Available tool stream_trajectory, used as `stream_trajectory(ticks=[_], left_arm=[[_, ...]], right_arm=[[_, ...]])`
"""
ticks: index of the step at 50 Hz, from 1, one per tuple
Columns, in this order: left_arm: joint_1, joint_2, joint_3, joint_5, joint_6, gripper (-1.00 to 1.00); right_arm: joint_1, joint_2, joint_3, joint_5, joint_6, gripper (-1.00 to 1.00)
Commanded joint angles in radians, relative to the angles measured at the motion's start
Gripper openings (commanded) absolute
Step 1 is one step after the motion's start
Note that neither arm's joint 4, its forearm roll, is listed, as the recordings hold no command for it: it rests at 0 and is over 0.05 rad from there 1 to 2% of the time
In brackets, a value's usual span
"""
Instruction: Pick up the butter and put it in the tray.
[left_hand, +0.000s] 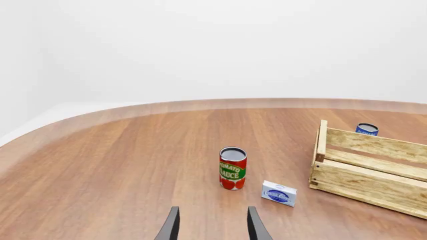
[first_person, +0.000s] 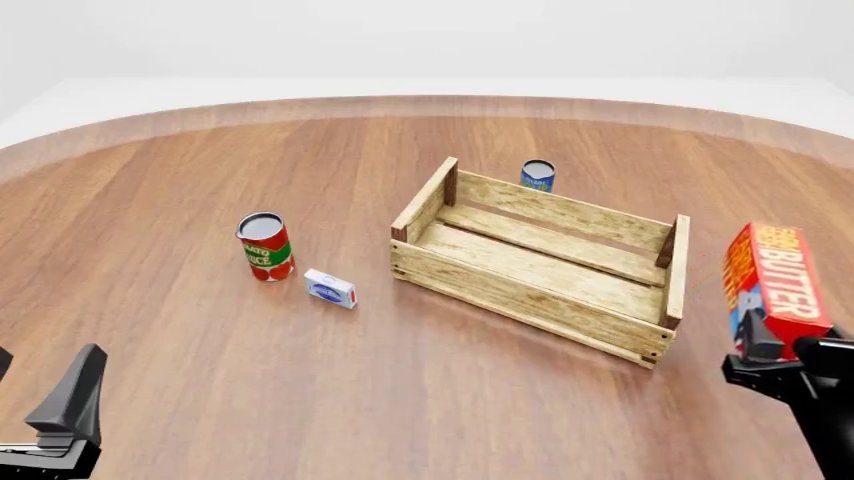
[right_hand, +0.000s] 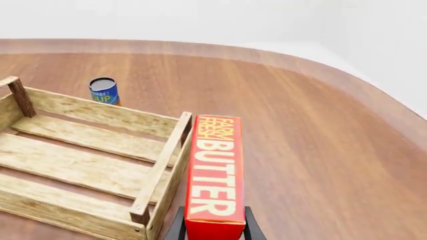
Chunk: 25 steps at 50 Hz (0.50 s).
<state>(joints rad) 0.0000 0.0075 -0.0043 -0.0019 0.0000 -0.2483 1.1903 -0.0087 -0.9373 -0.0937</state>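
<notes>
The butter (first_person: 774, 280), a red-orange carton with white "BUTTER" lettering, stands upright with my right gripper (first_person: 785, 358) shut on its lower end. It is just outside the right short end of the tray (first_person: 534, 300), a light wooden slatted crate in mid-table. From the right wrist, the butter (right_hand: 215, 175) fills the gap between the fingers of the right gripper (right_hand: 213, 231), next to the tray's end wall (right_hand: 163, 165). My left gripper (first_person: 60, 420) is open at the near left, far from both. Nothing sits between its fingers in the left wrist view, left gripper (left_hand: 212, 227).
A tomato sauce can (first_person: 264, 247) and a small white-blue box (first_person: 328, 288) stand left of the tray. A blue can (first_person: 538, 175) sits just behind the tray's far wall. The round table's edge curves along the back and right.
</notes>
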Motion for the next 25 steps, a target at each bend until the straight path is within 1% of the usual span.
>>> stream_trajectory(ticks=[1, 2, 6, 16, 18, 19, 20, 25], left_arm=[[0.0, 0.0, 0.0, 0.0, 0.0, 1.0], [0.0, 0.0, 0.0, 0.0, 0.0, 1.0], [0.0, 0.0, 0.0, 0.0, 0.0, 1.0], [0.0, 0.0, 0.0, 0.0, 0.0, 1.0], [0.0, 0.0, 0.0, 0.0, 0.0, 1.0], [0.0, 0.0, 0.0, 0.0, 0.0, 1.0], [0.0, 0.0, 0.0, 0.0, 0.0, 1.0], [0.0, 0.0, 0.0, 0.0, 0.0, 1.0]], right_arm=[[0.015, -0.215, -0.028, 0.18, 0.006, -1.0], [0.015, -0.217, -0.028, 0.182, 0.006, -1.0], [0.026, -0.287, -0.05, 0.262, -0.002, -1.0], [0.046, -0.413, -0.094, 0.414, -0.019, -1.0], [0.049, -0.421, -0.097, 0.424, -0.022, -1.0], [0.059, -0.443, -0.104, 0.445, -0.033, -1.0], [0.059, -0.444, -0.104, 0.447, -0.033, -1.0], [0.077, -0.501, -0.132, 0.518, -0.039, -1.0]])
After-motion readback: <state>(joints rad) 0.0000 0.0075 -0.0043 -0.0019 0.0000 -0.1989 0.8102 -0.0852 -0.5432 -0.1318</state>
